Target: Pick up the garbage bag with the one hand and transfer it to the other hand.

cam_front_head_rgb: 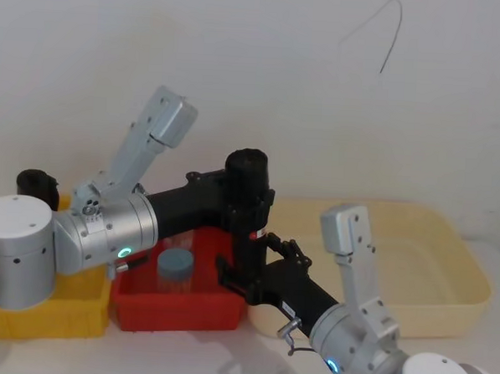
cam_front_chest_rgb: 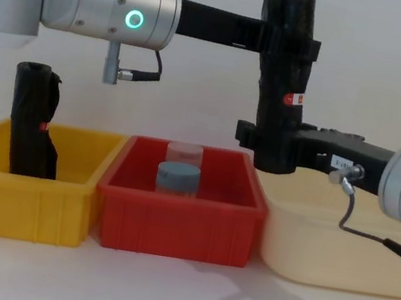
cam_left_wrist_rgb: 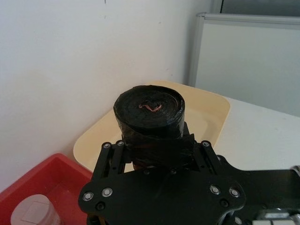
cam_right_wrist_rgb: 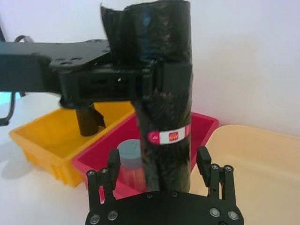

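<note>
- Right now the left gripper (cam_front_chest_rgb: pixel 288 43) is clenched on the upper part of the garbage bag (cam_front_chest_rgb: pixel 279 94). It holds the roll upright in the air, over the right end of the red bin (cam_front_chest_rgb: pixel 172 226) and close to the cream tray (cam_front_chest_rgb: pixel 321 255).
- My right gripper (cam_right_wrist_rgb: pixel 158 157) sits at the roll's lower end with its fingers (cam_right_wrist_rgb: pixel 113 164) spread, one on each side. Its wrist view shows a sliver of daylight between pads and plastic, so I judge it carries no load yet.
- The red-and-white sticker (cam_right_wrist_rgb: pixel 168 136) wraps the roll just above those fingers, between the two grippers.
- How it will handle, as I read it: a tightly wound roll, stiff along its length and probably light for its bulk. The outer film is glossy and likely slick, and the creasing near the left jaws suggests the top wraps give a little under pressure.
- Where I'd take hold: across the full round of the body, below the sticker and a little in from the bottom end, squeezing square to the axis. A pinch at the very tip could let it pivot or slide once the left lets go.
- Farther out, a grey-lidded jar (cam_front_chest_rgb: pixel 178 177) stands in the red bin beneath. The yellow bin (cam_front_chest_rgb: pixel 14 204) to the left holds a second, lumpier black roll (cam_front_chest_rgb: pixel 32 122), standing upright and well apart from the handover.
</note>
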